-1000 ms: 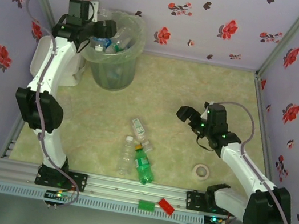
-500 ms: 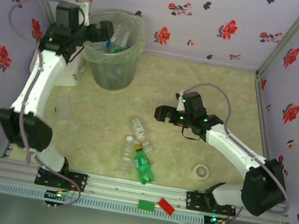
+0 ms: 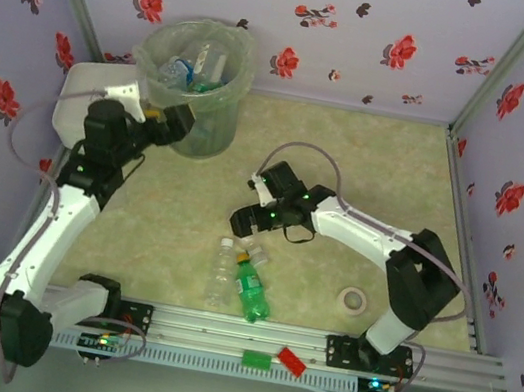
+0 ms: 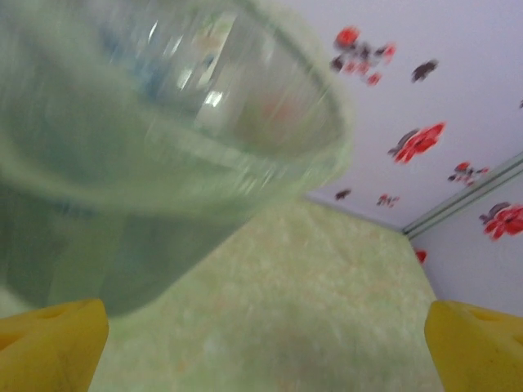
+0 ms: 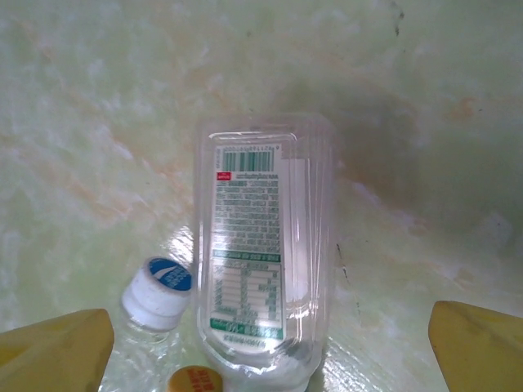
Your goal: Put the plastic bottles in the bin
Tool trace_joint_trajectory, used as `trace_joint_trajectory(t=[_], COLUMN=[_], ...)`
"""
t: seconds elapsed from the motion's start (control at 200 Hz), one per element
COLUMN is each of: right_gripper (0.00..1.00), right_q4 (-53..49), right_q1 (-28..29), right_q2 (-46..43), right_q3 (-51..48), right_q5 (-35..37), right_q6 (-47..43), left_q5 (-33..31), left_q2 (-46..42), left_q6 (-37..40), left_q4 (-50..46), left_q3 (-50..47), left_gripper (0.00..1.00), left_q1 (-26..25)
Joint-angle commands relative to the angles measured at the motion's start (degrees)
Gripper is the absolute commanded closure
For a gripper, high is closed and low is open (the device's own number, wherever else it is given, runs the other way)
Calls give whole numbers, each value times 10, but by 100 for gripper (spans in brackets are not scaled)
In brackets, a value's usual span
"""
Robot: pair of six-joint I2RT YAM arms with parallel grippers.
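Several plastic bottles lie at the front middle of the table: a clear one with a white label (image 5: pixel 261 253), a clear one with a white and blue cap (image 3: pixel 219 275), and a green one (image 3: pixel 251 292) with an orange cap (image 5: pixel 194 381). My right gripper (image 3: pixel 249 212) hovers open over the labelled bottle, its yellow fingertips (image 5: pixel 57 351) wide on either side and touching nothing. The bin (image 3: pixel 193 82), a grey-green bucket lined with a clear bag, stands at the back left with bottles (image 3: pixel 188 69) inside. My left gripper (image 3: pixel 175 125) is open and empty, just in front of the bin's wall (image 4: pixel 163 163).
A white box (image 3: pixel 87 94) sits behind the left arm by the left wall. A tape roll (image 3: pixel 355 300) lies at the front right. A red block (image 3: pixel 291 360) and a green block (image 3: pixel 256 360) rest on the front rail. Floral walls enclose three sides.
The left arm has drawn back from over the bin's mouth and is now beside it. The right arm has swung left and down over the bottles.
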Motion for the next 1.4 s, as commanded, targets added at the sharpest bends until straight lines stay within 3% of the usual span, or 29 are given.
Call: trace_joint_trajectory(t=[0.0,0.16,0.285,0.46,0.77,1.09,1.245,1.395], right_gripper=[1,4,8,19,45,49,49,48], right_q4=[-35,-33,-29,-37,-25,68,134,220], right_q1=[15,25,26,25,15,-52,-106,-144], right_q2=[42,84,110,139,143,8,-54,-110], right_q3=[46,72,90,107,114,47,14,-36], right_q5=[50,72,93,186,193,126,79,27], right_q6=[-25,-23,-19,-10,22,118,189,244], left_q5=[-6,-9,-49,-63,-65,-68,-95,-112], left_q2=[-31,-53,-58,-36,-7,-9,32,128], left_q6=[-53,-114,-133,-125,-106,-98,-112,-126], left_q4=[42,113,153,159,149,165,238,328], left_q3=[-68,-168,-204,-200,-181,-177,-178,-153], left_gripper=[0,0,0,0,0,0,0,0], left_q1=[-4,-20,-53,-86,-105,-149,-222,-307])
